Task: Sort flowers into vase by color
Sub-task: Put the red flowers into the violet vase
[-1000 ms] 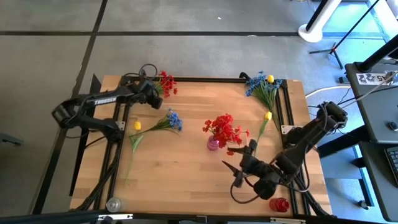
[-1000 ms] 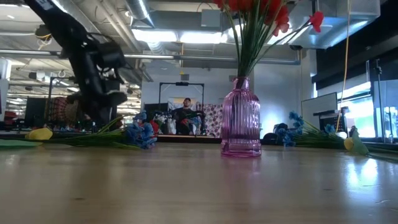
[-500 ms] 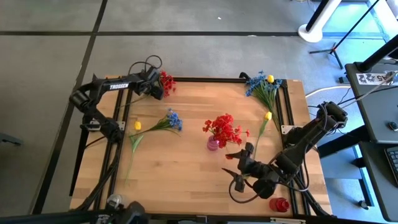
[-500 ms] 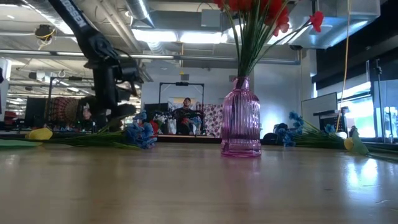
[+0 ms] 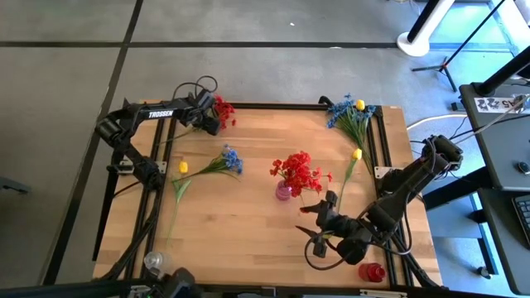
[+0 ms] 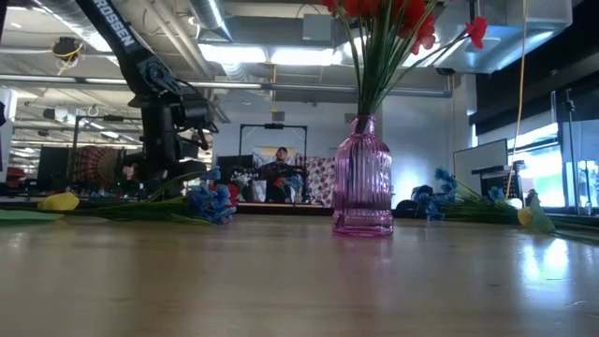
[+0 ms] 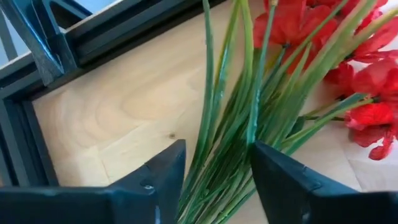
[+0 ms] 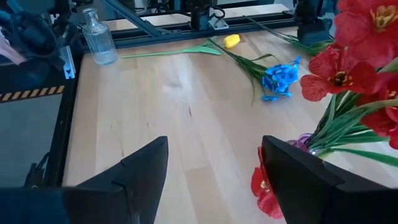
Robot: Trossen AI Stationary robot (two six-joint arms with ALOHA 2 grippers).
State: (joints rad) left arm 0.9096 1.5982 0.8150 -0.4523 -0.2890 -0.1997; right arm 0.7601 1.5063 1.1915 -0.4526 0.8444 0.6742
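Red flowers (image 5: 222,110) lie at the far left corner of the table, and our left gripper (image 5: 207,118) is down over their green stems (image 7: 249,143). In the left wrist view the two fingers (image 7: 155,180) stand apart, with the stems running between them, so nothing is clamped yet.

We see some risks from here. The stems are thin and many and they spread like a fan, so if the fingers close now they may catch only a few and leave the others on the wood. The bunch also lies just beside the black frame (image 7: 99,37) at the table edge, and we judge that a pull in the wrong direction could drag the flowers against it. If the grip comes too near the blossoms, the long stems could swing and miss the narrow neck of the purple vase (image 5: 284,191), which already holds red flowers.

Our right gripper (image 5: 319,228) waits near the front of the table, just beside the vase, with its fingers apart and empty.

We work on a pale wooden table (image 5: 248,240) in a black frame. A blue and yellow bunch (image 5: 217,163) lies left of the vase, another blue and yellow bunch (image 5: 352,116) lies at the far right corner, a clear bottle (image 8: 99,38) stands at the front left and a red bottle (image 5: 372,271) at the front right. Behind the table the low view shows a large hall with ceiling lights, and a person (image 6: 278,168) sits far back.
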